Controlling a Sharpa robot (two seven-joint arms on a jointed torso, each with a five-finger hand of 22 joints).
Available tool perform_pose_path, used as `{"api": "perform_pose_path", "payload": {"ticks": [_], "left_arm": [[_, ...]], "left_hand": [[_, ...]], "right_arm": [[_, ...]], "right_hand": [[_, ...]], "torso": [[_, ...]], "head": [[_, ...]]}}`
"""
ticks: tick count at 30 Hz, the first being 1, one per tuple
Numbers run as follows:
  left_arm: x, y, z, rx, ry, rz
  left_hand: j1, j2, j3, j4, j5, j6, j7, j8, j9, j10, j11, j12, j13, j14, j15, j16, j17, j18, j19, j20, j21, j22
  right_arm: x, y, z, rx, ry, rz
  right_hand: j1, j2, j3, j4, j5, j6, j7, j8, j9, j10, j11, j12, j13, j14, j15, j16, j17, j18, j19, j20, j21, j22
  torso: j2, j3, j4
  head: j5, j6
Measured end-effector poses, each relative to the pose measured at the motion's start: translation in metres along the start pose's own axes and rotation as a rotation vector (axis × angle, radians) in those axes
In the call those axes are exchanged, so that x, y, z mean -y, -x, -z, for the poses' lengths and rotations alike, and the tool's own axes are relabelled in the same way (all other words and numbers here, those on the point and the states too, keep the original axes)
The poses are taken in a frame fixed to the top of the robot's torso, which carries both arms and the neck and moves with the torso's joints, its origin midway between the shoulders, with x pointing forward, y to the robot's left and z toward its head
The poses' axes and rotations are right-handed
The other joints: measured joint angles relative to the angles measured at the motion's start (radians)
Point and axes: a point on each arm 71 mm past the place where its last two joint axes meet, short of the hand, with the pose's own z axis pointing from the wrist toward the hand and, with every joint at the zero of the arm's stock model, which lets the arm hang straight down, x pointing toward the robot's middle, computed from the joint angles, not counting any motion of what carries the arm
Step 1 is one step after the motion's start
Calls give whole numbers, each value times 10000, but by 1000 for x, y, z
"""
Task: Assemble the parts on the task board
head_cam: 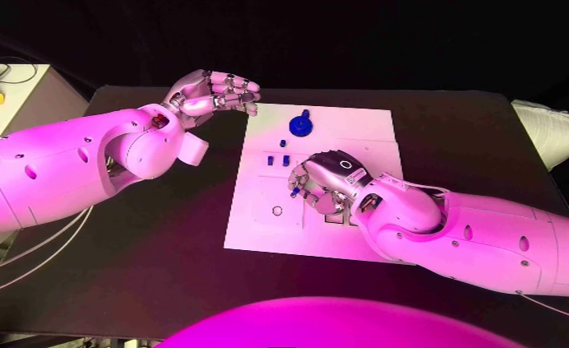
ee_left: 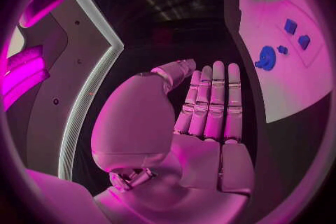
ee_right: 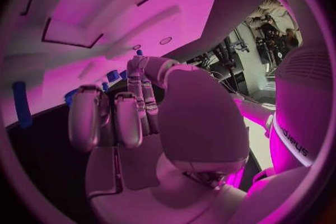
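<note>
My right hand [head_cam: 326, 182] pinches a small blue part [head_cam: 294, 194] over the white task board [head_cam: 356, 130]; my left hand [head_cam: 214, 93] hovers empty, fingers apart.

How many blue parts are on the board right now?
5 that I can make out: a round blue part near the task board's far edge, a tiny piece below it, and two small blocks side by side, and one more beside the right hand. The right hand may hide others.
</note>
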Motion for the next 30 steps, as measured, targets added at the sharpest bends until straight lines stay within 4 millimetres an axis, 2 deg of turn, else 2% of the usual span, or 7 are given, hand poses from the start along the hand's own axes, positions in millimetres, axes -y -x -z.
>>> {"api": "perform_pose_path", "payload": {"ticks": [30], "left_arm": [[0, 1, 1, 18, 18, -1]], "left_hand": [[0, 0, -28, -28, 0, 0, 0, 1, -13, 0, 0, 0, 0, 0, 0, 0, 20, 0, 0, 0, 0, -3]], "right_arm": [[2, -5, -5, -201, -94, 351]], "right_hand": [[-53, -54, -12, -10, 31, -19, -19, 13, 16, 105, -30, -90, 3, 0, 0, 0, 1, 0, 0, 0, 0, -4]], "torso": [[7, 0, 2]], "head": [[18, -142]]}}
